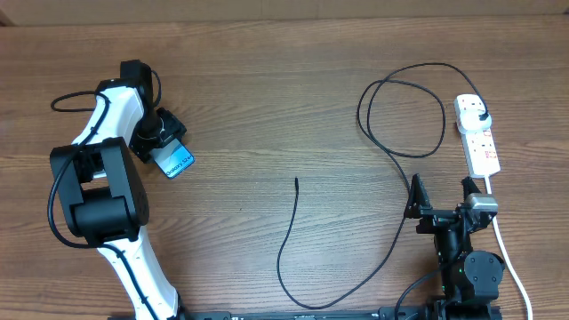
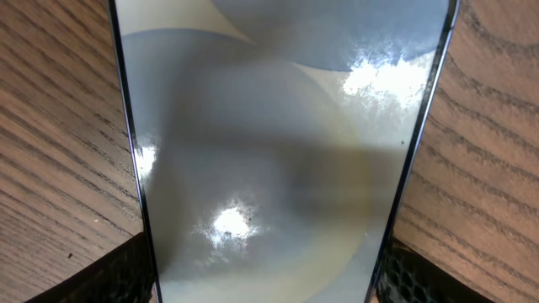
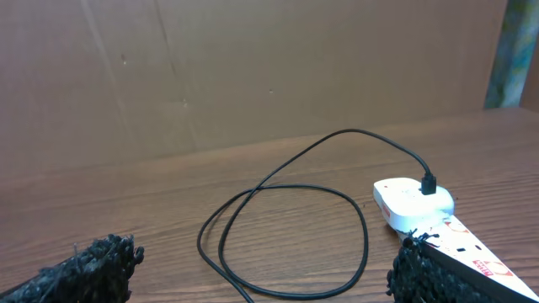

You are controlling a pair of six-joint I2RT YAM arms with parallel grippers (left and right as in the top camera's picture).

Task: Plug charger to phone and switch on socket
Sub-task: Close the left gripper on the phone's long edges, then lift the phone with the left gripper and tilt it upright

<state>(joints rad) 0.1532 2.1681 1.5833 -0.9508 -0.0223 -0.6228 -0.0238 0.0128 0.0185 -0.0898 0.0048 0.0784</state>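
The phone (image 1: pixel 175 161), with a light blue screen, lies at the left of the wooden table. In the left wrist view it (image 2: pixel 269 126) fills the frame. My left gripper (image 1: pixel 162 140) is shut on the phone, with one finger against each long edge (image 2: pixel 269 273). The charger, a thin black cable (image 1: pixel 400 107), loops at the right. Its free tip (image 1: pixel 296 180) lies mid-table and its black plug (image 1: pixel 478 114) sits in a white adapter in the socket, a white power strip (image 1: pixel 483 147). My right gripper (image 1: pixel 441 197) is open and empty (image 3: pixel 265 257), near the strip (image 3: pixel 413 200) and facing the loop (image 3: pixel 286 189).
The strip's thick white cord (image 1: pixel 507 244) runs down the right side past the right arm's base. The cable's long run (image 1: pixel 356 284) curves along the front of the table. A wooden wall (image 3: pixel 253 67) stands behind the table.
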